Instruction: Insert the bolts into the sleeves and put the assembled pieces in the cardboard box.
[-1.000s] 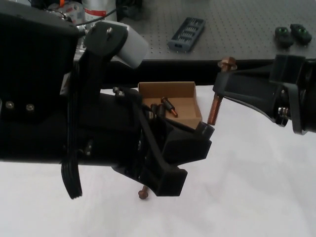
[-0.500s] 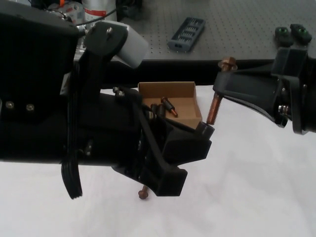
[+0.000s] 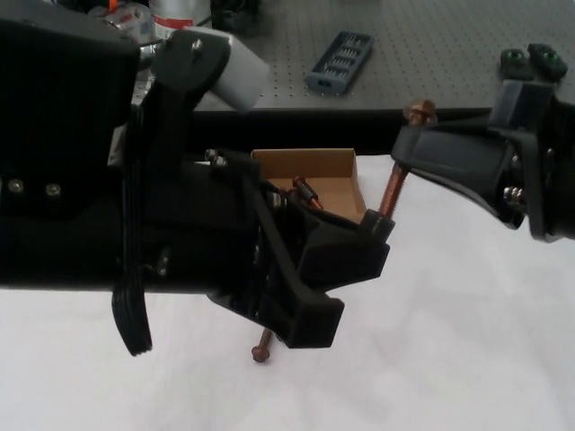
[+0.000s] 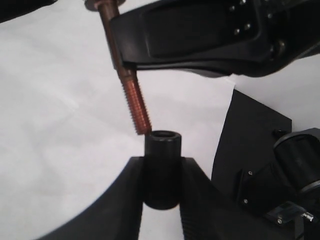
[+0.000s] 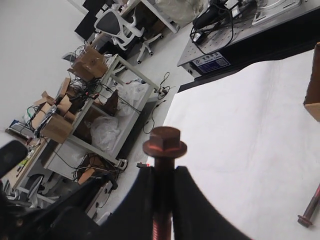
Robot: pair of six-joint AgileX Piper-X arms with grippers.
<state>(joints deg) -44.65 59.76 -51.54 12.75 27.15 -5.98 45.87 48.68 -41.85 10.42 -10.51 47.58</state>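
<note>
Loose bolt [image 3: 262, 346]: lay on the white sheet [image 3: 467, 341], at 6 o'clock of the left gripper; copper-coloured, head toward the camera; judged next in line for a sleeve.

Left gripper [image 4: 163, 172]: clamped on the sleeve's lower half, leaving the mouth clear above the fingers, presumably so a bolt could enter from above.

Sleeve [image 4: 162, 145]: held upright over the sheet; short black cylinder, matt, with a dark open bore at the top.

Bolt [image 4: 135, 100]: carried at 1 o'clock of the sleeve, tilted, head leaning away toward 1 o'clock. Copper finish, hex head with flange, plain shank above, thread on the lower part. Tip sat at the rim of the bore, off-centre and not yet inside; contact could not be told.

Right gripper [image 5: 162, 197]: pinched shut on the bolt's shank just under the head, leaving the threaded end free for insertion. Judged to need straightening and centring before any push down.

Cardboard box [image 3: 305, 163]: stood at 12 o'clock of the left gripper, open-topped, close by for drop-off.

Assembled pieces [image 3: 305, 190]: lay inside the box, dark sleeves with copper ends showing.

Blue rack [image 3: 340, 61]: rested far back at 12 o'clock on the perforated bench [image 3: 431, 45].
</note>
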